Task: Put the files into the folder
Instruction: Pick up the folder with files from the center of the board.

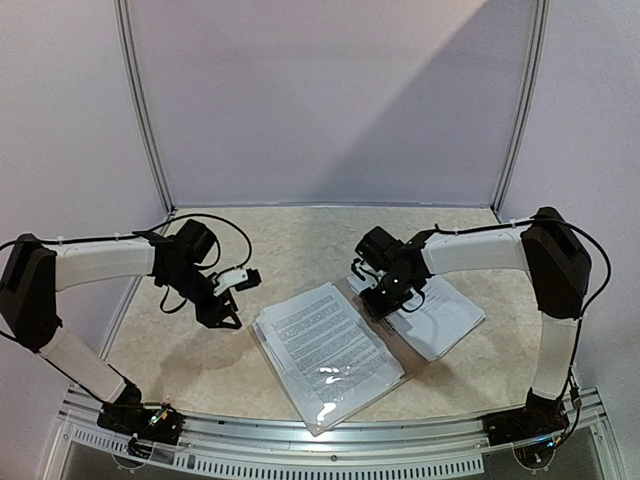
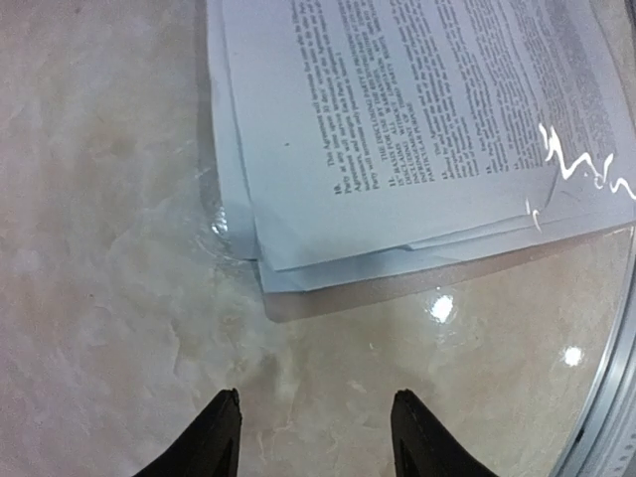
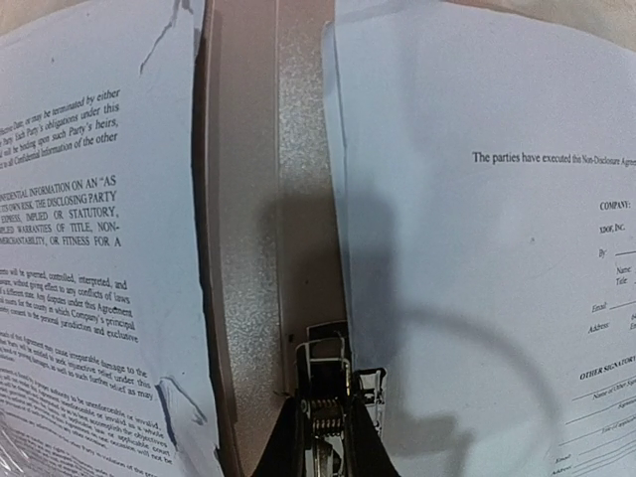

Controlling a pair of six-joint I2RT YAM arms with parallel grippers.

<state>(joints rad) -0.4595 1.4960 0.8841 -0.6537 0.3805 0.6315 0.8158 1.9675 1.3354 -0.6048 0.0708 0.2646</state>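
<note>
The folder (image 1: 398, 338) lies open on the marble table, its tan spine (image 3: 253, 248) running between two piles of files. The left pile (image 1: 325, 350) sits under glossy clear plastic and the right pile (image 1: 445, 315) is bare. My right gripper (image 3: 328, 402) is over the spine, shut on the folder's metal spring clip (image 3: 326, 363). My left gripper (image 2: 316, 397) hovers open over bare table just off the folder's left corner (image 2: 288, 298), with nothing between its fingers. The printed files (image 2: 417, 129) lie beyond it, and the tan folder edge shows under them.
A metal rail (image 1: 330, 432) runs along the table's near edge and also shows in the left wrist view as the rail (image 2: 611, 397). White wall panels with aluminium posts (image 1: 140, 110) close off the back and sides. Bare marble lies left of the folder.
</note>
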